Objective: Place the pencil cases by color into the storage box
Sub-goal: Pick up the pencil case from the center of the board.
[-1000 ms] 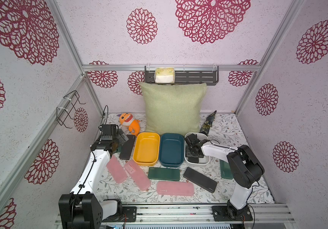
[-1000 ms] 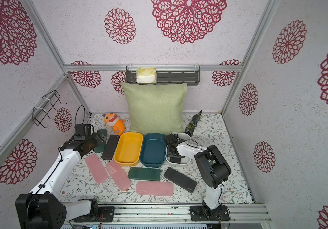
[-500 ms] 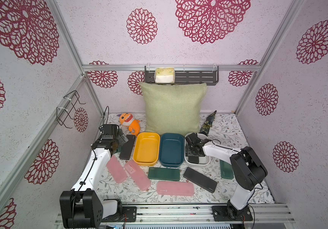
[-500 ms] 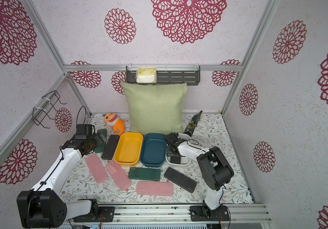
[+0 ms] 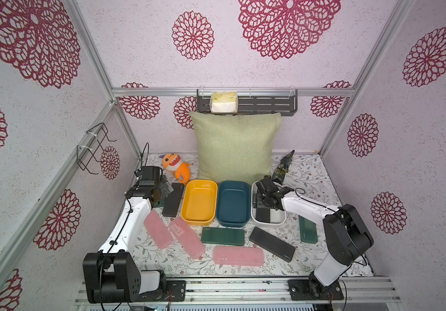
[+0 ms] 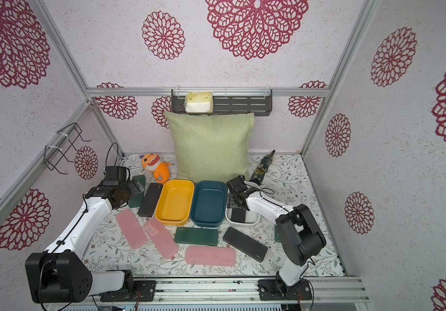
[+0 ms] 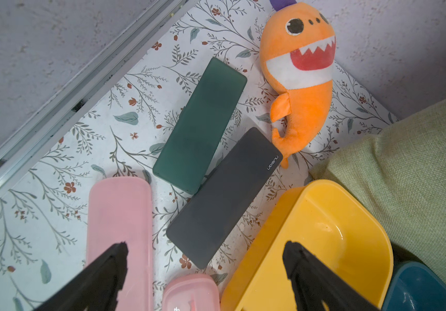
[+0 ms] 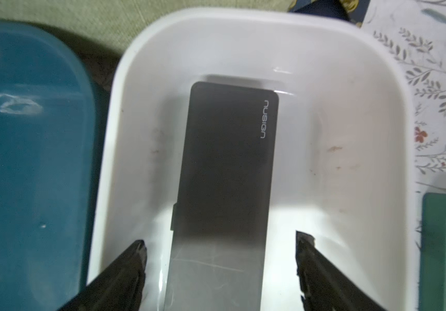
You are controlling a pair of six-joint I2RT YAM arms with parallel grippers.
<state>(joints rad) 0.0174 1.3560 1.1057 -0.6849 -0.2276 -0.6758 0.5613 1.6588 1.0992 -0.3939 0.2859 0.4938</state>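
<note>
The right end effector (image 8: pixel 221 246) hangs over the white tub (image 8: pixel 351 129) with its jaws spread. One finger stands on each side of the black case (image 8: pixel 227 167), with a gap showing on both sides (nothing is pinched). That case lies flat on the tub's floor, its logo end away from the fingers. In both top views this tub is the rightmost of three in a row, next to the teal tub (image 5: pixel 232 204) and the yellow tub (image 5: pixel 199 202).

The left end effector (image 7: pixel 206 250) is also spread and grips nothing. It hovers above the surface (image 5: pixel 324 175), to the left of the yellow tub. Its wrist view shows a pink case (image 7: pixel 119 229), a second black case (image 7: pixel 221 196) and a green case (image 7: pixel 200 126) just beside that black one. A plush shark (image 7: pixel 300 80) lies near them.

The other cases lie flat on the surface in front of the tubs:
- a second pink case (image 5: pixel 186 241), angled against the first
- a second green case (image 5: pixel 222 236)
- a third pink case (image 5: pixel 238 255), nearest the rail
- a third black case (image 5: pixel 272 243), lying diagonally
- a third green case (image 5: pixel 307 230), beside the right arm
</note>
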